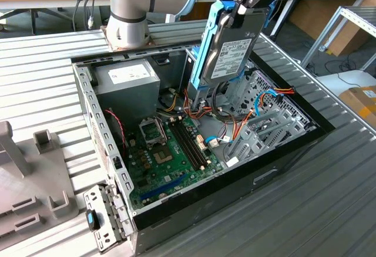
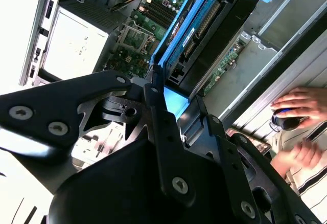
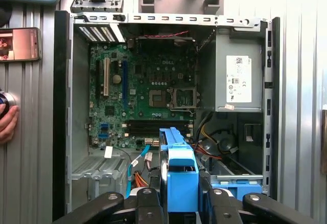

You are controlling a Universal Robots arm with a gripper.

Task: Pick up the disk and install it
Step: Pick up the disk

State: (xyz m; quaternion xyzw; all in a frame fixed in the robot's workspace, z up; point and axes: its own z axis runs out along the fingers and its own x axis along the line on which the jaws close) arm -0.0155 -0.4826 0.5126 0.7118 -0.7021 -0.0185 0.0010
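Note:
The disk point(image 1: 230, 46) hangs nearly upright in the air above the back of an open computer case point(image 1: 282, 157), its label facing the camera and its blue rail along the edge on the exterior view's left. My gripper point(image 1: 244, 2) is shut on the disk's upper end. In the second wrist view the black disk point(image 2: 207, 24) with its blue rail juts out from between my fingers point(image 2: 158, 88). The first wrist view looks down along the blue rail of the disk point(image 3: 176, 168) into the case, over the grey drive cage point(image 3: 97, 170).
Inside the case lie a green motherboard point(image 1: 170, 151), a grey power supply point(image 1: 126, 81), loose cables and a metal drive cage point(image 1: 264, 122). A grey fixture point(image 1: 29, 169) and a small bracket point(image 1: 103, 216) sit at the exterior view's left. A person's hand point(image 2: 299, 104) rests beside the case.

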